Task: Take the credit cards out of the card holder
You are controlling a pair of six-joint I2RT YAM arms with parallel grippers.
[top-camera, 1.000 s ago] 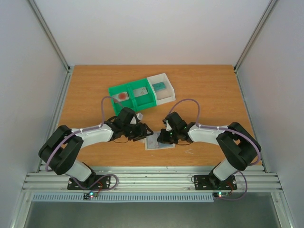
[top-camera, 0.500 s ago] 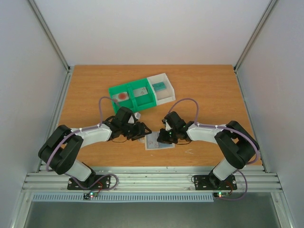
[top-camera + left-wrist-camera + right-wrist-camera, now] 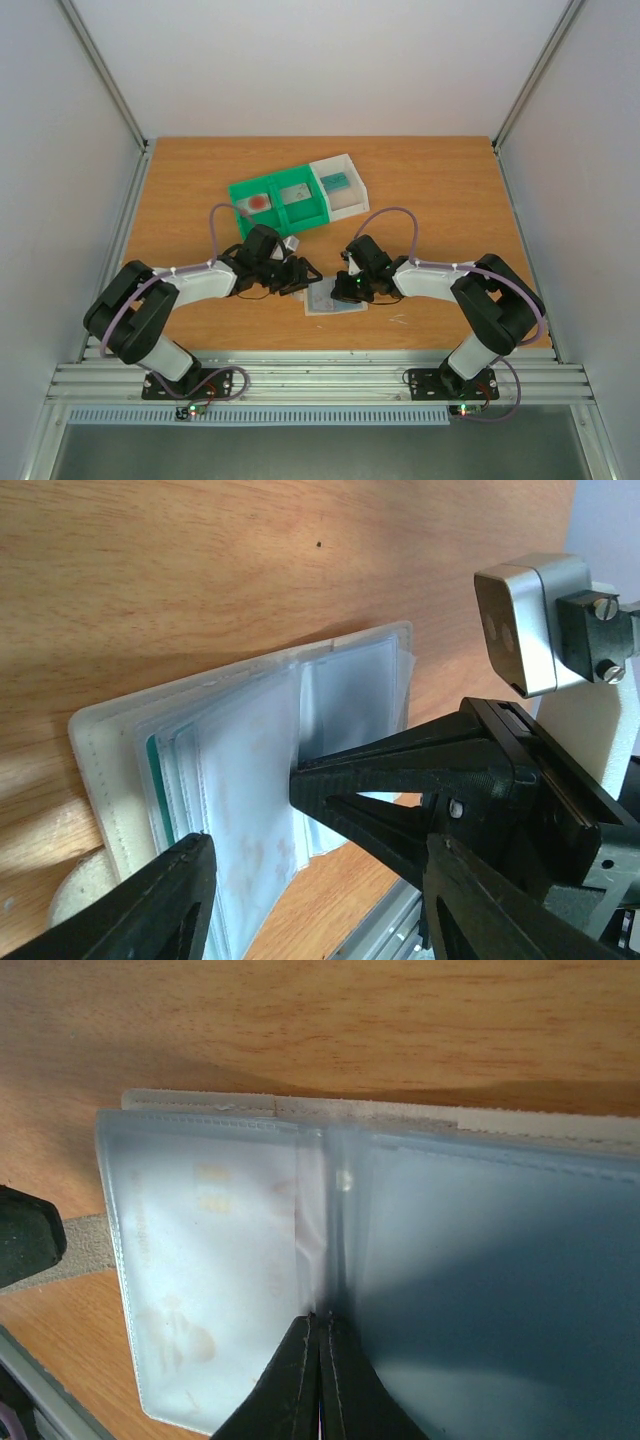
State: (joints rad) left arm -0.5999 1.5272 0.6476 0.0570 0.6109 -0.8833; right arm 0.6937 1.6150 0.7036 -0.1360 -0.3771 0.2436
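Near side of the card holder [image 3: 335, 304]: both arm bases. The left arm comes in toward the holder's left edge, the right arm toward its right edge.
Card holder: lies flat on the table [image 3: 450, 220] between the two grippers, opened up. The pale beige cover is underneath and the clear sleeves are fanned on top.
Left gripper [image 3: 306, 277]: at the holder's left edge, jaws well apart, gripping nothing. One finger [image 3: 150, 905] overlaps the holder's corner in the wrist view; can't tell if it touches.
Right gripper [image 3: 320, 1345]: over the holder's right half, jaws pressed fully together. The tips sit at the seam where two sleeves meet. Can't tell whether a sleeve leaf is pinched between them.
Cards in holder: a teal card edge [image 3: 153, 780] shows in the sleeve stack near the cover. The other sleeves are cloudy, so their contents are unreadable.
Green tray [image 3: 290, 223]: beyond the holder, offset to its left, apart from it.
Green tray contents: white card with red circle [image 3: 258, 201] in the left compartment, grey card [image 3: 298, 193] in the right one.
White tray [image 3: 349, 203]: beyond the holder, just beside the green tray's right end. A teal card [image 3: 335, 181] lies in it.
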